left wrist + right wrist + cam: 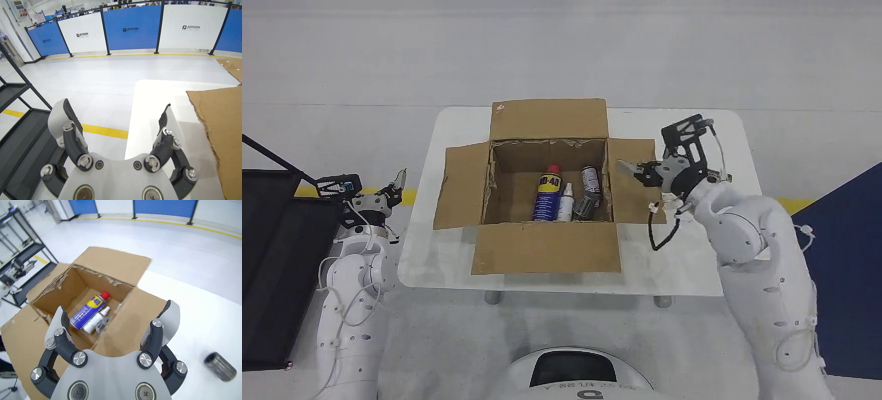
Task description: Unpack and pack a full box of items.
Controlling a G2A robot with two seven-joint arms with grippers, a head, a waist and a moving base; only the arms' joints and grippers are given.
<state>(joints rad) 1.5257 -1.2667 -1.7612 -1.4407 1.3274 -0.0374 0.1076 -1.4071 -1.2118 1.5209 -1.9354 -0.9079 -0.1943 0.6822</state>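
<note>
An open cardboard box (pixel 547 120) stands mid-table with all flaps folded out. Inside lie a blue and yellow spray can (pixel 547 197) with a red cap, a small white bottle (pixel 566 204), a grey can (pixel 590 180) and a metal piece (pixel 584 208). My right gripper (pixel 640 172) hovers open above the box's right flap; its wrist view shows the spray can (pixel 88 312), the white bottle (pixel 96 319) and the metal piece (pixel 102 326) below. My left gripper (pixel 397 185) is open and holds nothing, off the table's left edge, with a box flap (pixel 217 113) to one side.
A dark metal cylinder (pixel 220 369) lies on the white table (pixel 198 306) close to my right gripper (pixel 115 307). A black shelf rack (pixel 272 260) stands on the floor by my left gripper (pixel 116 103). Bare tabletop (pixel 682 260) runs around the box.
</note>
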